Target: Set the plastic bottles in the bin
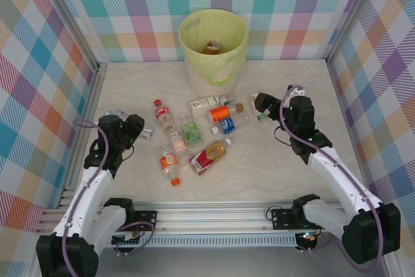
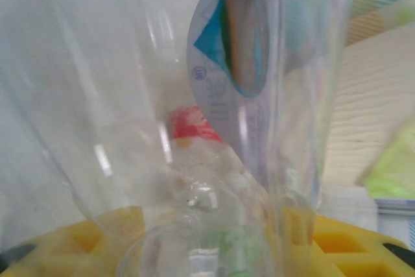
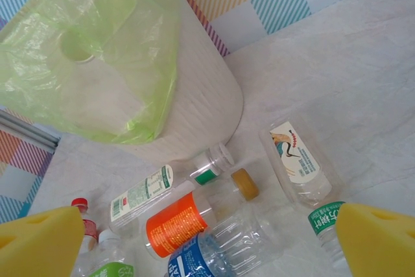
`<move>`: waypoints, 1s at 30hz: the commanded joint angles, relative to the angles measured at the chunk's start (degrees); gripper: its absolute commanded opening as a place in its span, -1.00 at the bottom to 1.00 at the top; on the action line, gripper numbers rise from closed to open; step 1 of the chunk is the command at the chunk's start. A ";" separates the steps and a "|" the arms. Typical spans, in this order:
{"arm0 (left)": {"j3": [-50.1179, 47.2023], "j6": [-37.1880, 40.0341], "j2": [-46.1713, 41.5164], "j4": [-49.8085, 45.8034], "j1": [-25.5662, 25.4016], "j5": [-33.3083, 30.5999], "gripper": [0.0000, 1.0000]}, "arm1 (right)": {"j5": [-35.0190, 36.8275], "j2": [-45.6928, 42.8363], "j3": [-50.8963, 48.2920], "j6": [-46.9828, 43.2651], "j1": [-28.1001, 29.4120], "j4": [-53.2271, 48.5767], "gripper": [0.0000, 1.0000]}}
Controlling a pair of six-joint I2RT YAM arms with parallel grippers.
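**A:** Where are the plastic bottles (image 1: 220,114)?

**B:** Most lie scattered mid-desk (image 1: 272,167), just in front of the bin (image 1: 206,76). One lies inside it.

**A:** And your left fingers (image 2: 58,244)?

**B:** I'm closing them on a clear bottle (image 2: 130,95) at the cluster's left edge.

**A:** The right fingers (image 3: 39,241)?

**B:** Spread wide and empty, hovering over the bottles on the cluster's right side, near the bin.

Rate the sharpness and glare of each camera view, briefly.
Top external: evenly lit and sharp, barely any shadow around the bin. Left wrist: a clear bottle sits so close to the lens that it is out of focus, with white glare streaks. Right wrist: the orange-labelled bottle is crisp; the yellow fingertips at the lower corners are soft.
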 commanded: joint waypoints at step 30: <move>60.37 30.20 44.58 17.06 -20.45 1.62 -0.02 | -8.07 -5.46 1.70 0.83 0.19 -1.18 0.99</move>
